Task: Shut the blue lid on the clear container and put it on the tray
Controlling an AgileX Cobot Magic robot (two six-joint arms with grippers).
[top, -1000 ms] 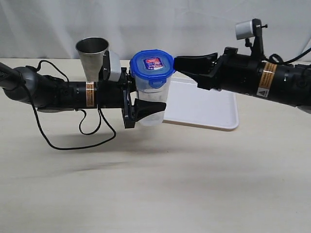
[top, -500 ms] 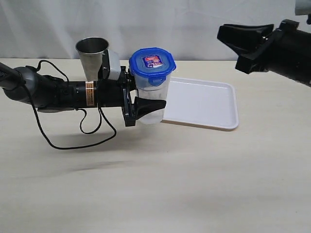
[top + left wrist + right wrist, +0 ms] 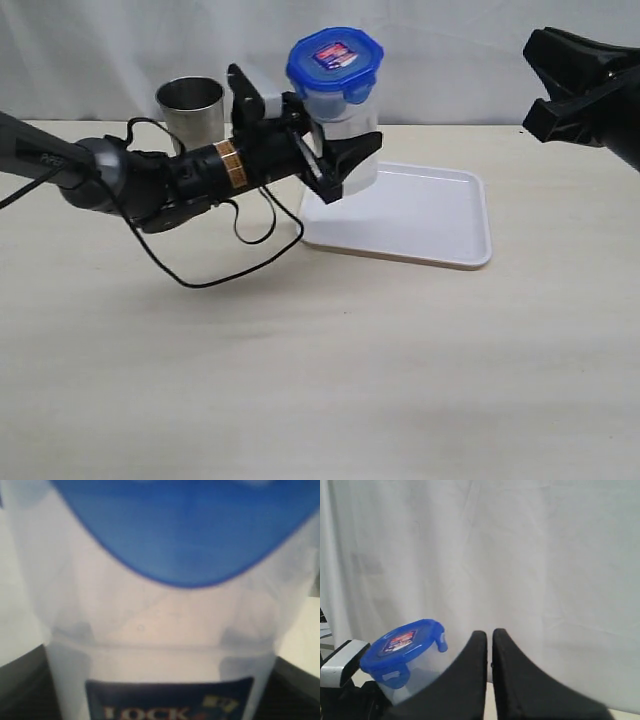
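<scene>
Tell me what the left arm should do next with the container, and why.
Probably carry it a little further over the tray and lower it. The left gripper holds the clear container in the air near the tray's edge, with the blue lid already on, so setting it down seems all that's left.

Off-task items only. Grey steel tumbler [image 3: 190, 108] stood upright near the desk's far edge, left of centre, mouth up, rim wider than the body below it. Shiny finish, dark inside. Only its upper part was visible from the exterior view; the base was hidden. Desk [image 3: 320, 380] had a light beige matte top with faint wood grain. White curtain [image 3: 440, 50] hung behind the far edge, wrinkled, spanning the full width of the backdrop. The same curtain [image 3: 545, 555] filled most of the right wrist view with vertical folds.
</scene>
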